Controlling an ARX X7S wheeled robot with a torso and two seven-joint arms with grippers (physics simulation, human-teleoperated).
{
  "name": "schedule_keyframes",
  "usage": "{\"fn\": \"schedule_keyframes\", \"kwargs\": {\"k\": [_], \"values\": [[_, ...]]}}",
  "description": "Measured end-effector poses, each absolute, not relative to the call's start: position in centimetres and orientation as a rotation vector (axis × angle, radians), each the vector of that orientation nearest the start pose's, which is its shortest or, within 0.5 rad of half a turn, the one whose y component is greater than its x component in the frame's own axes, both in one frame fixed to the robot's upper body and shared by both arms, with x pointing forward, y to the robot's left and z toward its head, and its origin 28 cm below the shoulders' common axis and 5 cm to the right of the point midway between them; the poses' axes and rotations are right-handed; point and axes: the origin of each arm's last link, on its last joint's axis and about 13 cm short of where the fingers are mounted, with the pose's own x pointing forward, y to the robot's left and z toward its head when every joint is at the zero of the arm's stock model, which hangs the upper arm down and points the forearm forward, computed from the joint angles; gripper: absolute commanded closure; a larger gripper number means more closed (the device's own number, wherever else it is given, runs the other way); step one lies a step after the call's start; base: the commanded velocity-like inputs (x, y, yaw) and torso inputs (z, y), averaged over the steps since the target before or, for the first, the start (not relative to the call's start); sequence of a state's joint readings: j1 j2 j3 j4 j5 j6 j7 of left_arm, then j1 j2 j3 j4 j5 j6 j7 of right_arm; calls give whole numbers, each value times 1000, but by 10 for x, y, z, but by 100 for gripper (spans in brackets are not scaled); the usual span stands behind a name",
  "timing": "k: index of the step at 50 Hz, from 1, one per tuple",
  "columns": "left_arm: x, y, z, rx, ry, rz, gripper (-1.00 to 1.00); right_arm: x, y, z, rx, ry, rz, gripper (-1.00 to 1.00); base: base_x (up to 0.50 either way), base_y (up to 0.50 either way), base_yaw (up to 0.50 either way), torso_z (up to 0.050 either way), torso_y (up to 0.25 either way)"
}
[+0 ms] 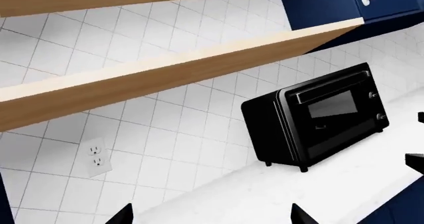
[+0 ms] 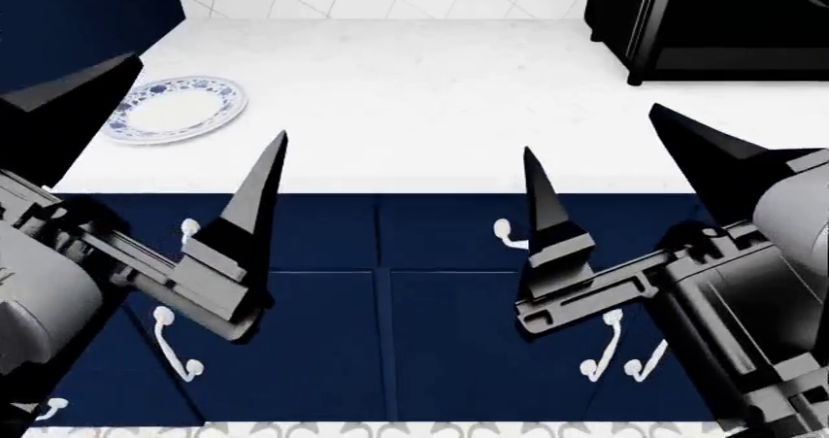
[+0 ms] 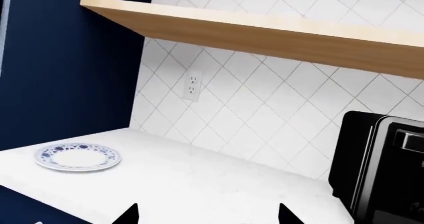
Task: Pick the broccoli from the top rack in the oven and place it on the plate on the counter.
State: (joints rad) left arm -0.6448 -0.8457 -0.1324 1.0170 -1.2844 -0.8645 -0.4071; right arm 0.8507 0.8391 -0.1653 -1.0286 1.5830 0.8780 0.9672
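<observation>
The broccoli is not in sight in any of the three views, nor is the oven's top rack, so you cannot tell from here where the floret lies; judged on that, nothing of the task is done yet and all of it is left: open the oven, reach the rack, take the floret, carry it over. The plate (image 2: 175, 109) sits bare on the white counter (image 2: 428, 88), toward your left side, near the navy wall panel (image 3: 73, 70). Both arms hang in front of the navy cabinets (image 2: 388, 302) below the counter edge: your left gripper (image 2: 169, 117) has its jaws spread wide with nothing between them, and your right gripper (image 2: 609, 156) is likewise agape and empty. On the right end of the counter stands a black toaster oven (image 1: 318, 117), door closed. A wooden shelf (image 3: 265, 33) runs along the tiled wall above, with a wall outlet (image 3: 192, 86) under it. The stretch of counter between plate and oven carries nothing to obstruct you.
</observation>
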Motion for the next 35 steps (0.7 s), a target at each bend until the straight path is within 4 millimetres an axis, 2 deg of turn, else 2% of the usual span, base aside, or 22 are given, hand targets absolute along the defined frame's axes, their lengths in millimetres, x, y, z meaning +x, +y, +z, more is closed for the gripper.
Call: {"fn": "schedule_keyframes", "kwargs": {"k": [11,35], "values": [[156,257,280,256,-463,-426,-100,140,-112,273,-172,-302,313,-100,-25,4,0,0,0],[154,260,278,270,-472,-425,-100,136,-112,269,-192,-313,327,-100,0,499,0,0,0]]}}
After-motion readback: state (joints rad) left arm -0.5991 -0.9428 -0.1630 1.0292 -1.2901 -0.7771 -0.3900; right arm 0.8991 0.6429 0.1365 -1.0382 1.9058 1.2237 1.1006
